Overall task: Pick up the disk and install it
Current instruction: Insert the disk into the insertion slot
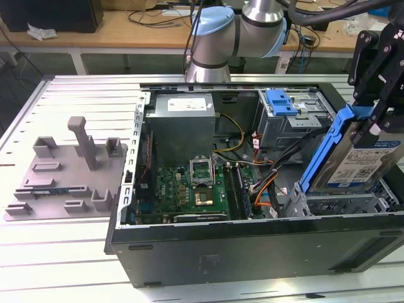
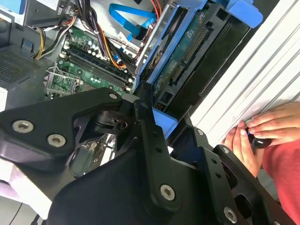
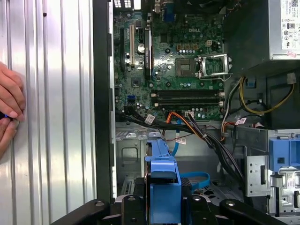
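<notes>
- Black linkage bars of my gripper crowd both wrist views, clamped on the blue plastic carrier edge of the disk, a flat silver hard drive with a white-and-blue label
- Seen in the exterior view, the disk hangs from my gripper over the open black computer case at the exterior view's right, its long axis steeply tilted
- Its low end is touching or just above the grey metal drive cage; I cannot tell which
- Hidden: my fingertip contact and the cage slot beneath the drive; the frame cuts off its far edge
- A person's hand rests on the ribbed metal table beside the case
</notes>
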Robot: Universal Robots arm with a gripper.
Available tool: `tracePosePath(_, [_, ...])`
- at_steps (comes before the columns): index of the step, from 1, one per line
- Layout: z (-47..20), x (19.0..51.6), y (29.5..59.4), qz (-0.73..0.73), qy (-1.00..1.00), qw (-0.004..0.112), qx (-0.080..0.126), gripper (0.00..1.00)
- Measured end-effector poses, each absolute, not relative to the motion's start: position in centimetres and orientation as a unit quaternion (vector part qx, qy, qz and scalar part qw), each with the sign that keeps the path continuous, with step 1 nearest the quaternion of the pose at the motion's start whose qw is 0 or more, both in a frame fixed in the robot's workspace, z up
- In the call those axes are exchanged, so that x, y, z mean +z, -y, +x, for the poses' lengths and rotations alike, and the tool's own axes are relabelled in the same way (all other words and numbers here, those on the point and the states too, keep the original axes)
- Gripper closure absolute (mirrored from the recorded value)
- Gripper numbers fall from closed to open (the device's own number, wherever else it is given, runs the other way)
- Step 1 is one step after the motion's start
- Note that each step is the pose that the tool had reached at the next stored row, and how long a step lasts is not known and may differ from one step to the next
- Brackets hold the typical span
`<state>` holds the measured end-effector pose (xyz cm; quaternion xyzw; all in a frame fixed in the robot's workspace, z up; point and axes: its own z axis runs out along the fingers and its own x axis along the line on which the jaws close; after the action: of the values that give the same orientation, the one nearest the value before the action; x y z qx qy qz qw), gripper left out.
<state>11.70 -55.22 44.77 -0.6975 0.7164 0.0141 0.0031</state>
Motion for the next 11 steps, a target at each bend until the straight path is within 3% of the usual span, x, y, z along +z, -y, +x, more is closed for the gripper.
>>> tracePosePath(11, [11.71, 43.72, 55.22, -0.698, -0.716, 0.003, 0.014, 0.64])
